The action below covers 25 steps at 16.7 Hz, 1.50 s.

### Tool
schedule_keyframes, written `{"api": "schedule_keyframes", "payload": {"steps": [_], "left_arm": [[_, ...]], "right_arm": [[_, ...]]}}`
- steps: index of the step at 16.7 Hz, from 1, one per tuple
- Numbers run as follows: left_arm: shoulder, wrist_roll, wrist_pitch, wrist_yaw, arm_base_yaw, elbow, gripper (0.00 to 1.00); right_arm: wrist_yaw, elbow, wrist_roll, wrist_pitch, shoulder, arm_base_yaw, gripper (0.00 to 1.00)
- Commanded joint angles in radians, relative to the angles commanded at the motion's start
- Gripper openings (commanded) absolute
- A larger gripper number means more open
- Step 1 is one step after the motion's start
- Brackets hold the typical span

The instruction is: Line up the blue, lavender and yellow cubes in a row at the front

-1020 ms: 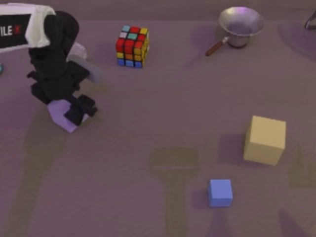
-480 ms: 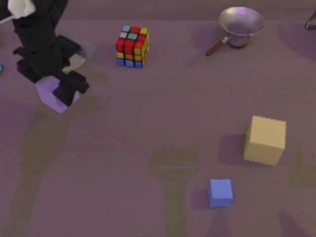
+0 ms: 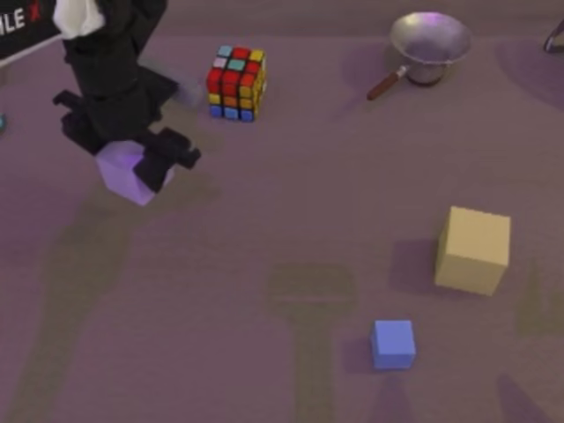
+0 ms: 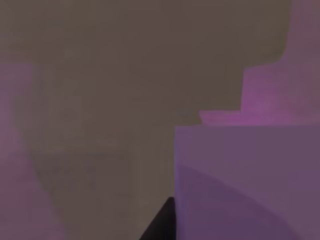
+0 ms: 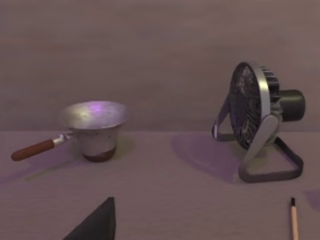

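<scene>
My left gripper (image 3: 129,157) is shut on the lavender cube (image 3: 119,174), holding it off the table at the back left, near the puzzle cube. In the left wrist view the lavender cube (image 4: 250,180) fills the near side, with one dark fingertip (image 4: 162,225) against its face. The yellow cube (image 3: 473,249) rests on the table at the right. The smaller blue cube (image 3: 393,344) sits in front of it, near the front edge. My right arm is out of the top view. Its wrist view shows one dark fingertip (image 5: 102,220) set wide, with nothing at it.
A multicoloured puzzle cube (image 3: 235,82) stands at the back, just right of my left arm. A metal saucepan (image 3: 427,46) with a brown handle is at the back right. A small desk fan (image 5: 262,122) stands to its right, and a pencil (image 5: 293,217) lies nearby.
My left gripper has lifted the lavender cube off the table. It first carried the cube back and left, then swung it a little to the right. The yellow and blue cubes have not moved.
</scene>
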<state>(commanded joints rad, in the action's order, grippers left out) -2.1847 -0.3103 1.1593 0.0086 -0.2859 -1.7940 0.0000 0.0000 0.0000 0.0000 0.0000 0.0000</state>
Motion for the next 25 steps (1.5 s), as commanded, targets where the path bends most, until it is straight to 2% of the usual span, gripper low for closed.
{"api": "schedule_keyframes", "payload": {"steps": [3, 10, 13, 17, 25], "left_arm": [[0.018, 0.221, 0.004, -0.004, -0.119, 0.023, 0.0], [0.094, 0.883, 0.005, -0.013, -0.445, 0.119, 0.0], [0.135, 1.094, -0.003, -0.017, -0.562, 0.161, 0.0], [0.168, 1.228, -0.011, -0.022, -0.65, 0.19, 0.0], [0.156, 1.229, -0.051, -0.022, -0.651, 0.213, 0.0]], "right_arm": [[0.0, 0.0, 0.0, 0.0, 0.0, 0.0, 1.0], [0.0, 0.0, 0.0, 0.0, 0.0, 0.0, 1.0], [0.0, 0.0, 0.0, 0.0, 0.0, 0.0, 1.0], [0.0, 0.0, 0.0, 0.0, 0.0, 0.0, 1.0], [0.0, 0.0, 0.0, 0.0, 0.0, 0.0, 1.0]]}}
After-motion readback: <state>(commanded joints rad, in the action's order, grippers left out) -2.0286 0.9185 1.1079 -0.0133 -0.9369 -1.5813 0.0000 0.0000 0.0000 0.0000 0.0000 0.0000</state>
